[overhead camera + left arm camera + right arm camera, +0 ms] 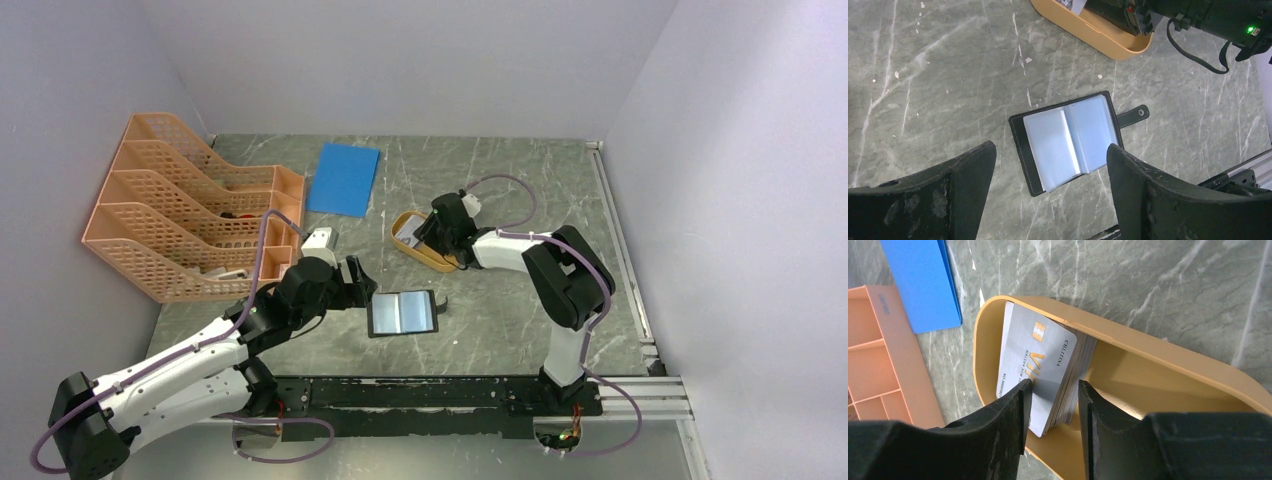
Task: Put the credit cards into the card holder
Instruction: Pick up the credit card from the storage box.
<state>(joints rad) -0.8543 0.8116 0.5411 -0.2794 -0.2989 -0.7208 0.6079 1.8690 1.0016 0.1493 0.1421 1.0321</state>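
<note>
The credit cards (1038, 360) are a silvery stack leaning on edge against the rim of the orange oval dish (1158, 365). My right gripper (1054, 383) reaches into the dish (400, 240) with its jaws astride the stack. One finger touches the top card's face and the other stands a sliver off the stack's far side. The card holder (402, 313) lies open flat on the table, black with shiny clear pockets facing up. My left gripper (1050, 146) hovers above the holder (1068, 142), open wide and holding nothing.
A pink mesh file organiser (180, 210) stands at the back left. A blue flat sheet (343, 178) lies behind the dish. The arms' black mounting rail (440, 395) runs along the near edge, and a metal rail (620, 240) runs down the right side.
</note>
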